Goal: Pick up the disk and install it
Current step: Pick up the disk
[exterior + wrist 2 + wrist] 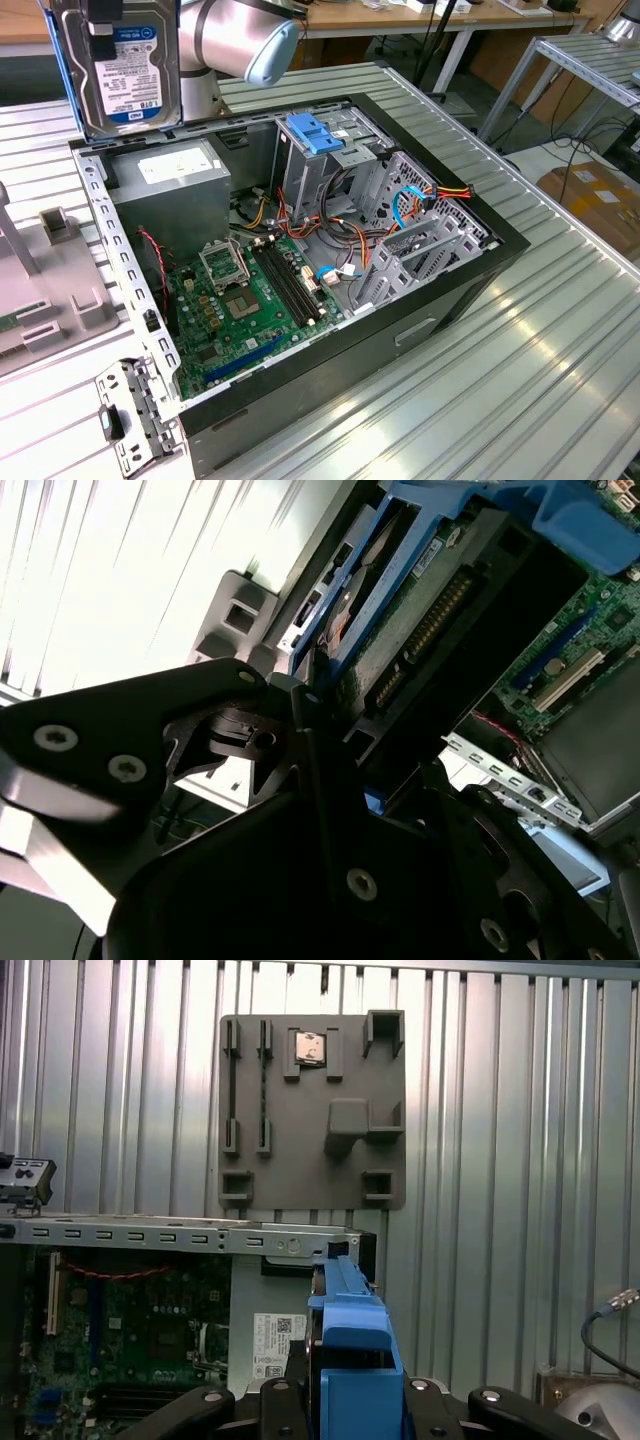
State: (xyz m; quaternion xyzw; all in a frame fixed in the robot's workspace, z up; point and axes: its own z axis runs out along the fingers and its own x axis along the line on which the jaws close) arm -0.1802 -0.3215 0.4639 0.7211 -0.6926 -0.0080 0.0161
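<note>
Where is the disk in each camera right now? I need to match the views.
Exterior view: disk upright at the exterior view's upper left, label toward the camera, above the case.
Second wrist view: disk circuit side showing, between the grey plate and the motherboard.
First wrist view: disk edge-on, blue rail nearest the camera, pointing toward the grey plate.
Shared landmark: the green motherboard.

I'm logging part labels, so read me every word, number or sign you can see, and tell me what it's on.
No text can be quoted with confidence.
Disk, white-and-blue label: printed lines, too small to read reliably.
Power supply, white sticker: print too small to read.
Motherboard: markings blurred, unreadable.
</note>
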